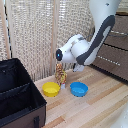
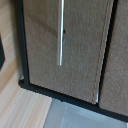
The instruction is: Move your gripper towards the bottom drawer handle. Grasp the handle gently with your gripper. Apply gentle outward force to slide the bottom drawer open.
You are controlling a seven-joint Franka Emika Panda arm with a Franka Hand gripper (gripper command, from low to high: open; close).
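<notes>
In the wrist view the bottom drawer (image 2: pixel 75 55) fills the picture as a dark brown front in a black frame. Its thin silver bar handle (image 2: pixel 61 32) lies some way ahead of the camera, apart from the gripper. A second brown drawer front (image 2: pixel 119 50) shows beside it. A dark fingertip shows at the left edge of the wrist view. In the exterior view the white arm bends down in front of the dresser, and the bottom drawer (image 1: pixel 114 59) is at that view's right. The small grey-white gripper (image 1: pixel 78 67) hangs under the arm, short of the drawer. Its fingers are too blurred to tell if they are open or shut.
A yellow bowl (image 1: pixel 51 89) and a blue bowl (image 1: pixel 78 89) sit on the wooden table (image 1: pixel 100 107) below the arm. A spotted toy (image 1: pixel 61 75) stands behind them. A large black fabric case (image 1: pixel 17 97) fills the exterior view's left. A pale curtain hangs behind.
</notes>
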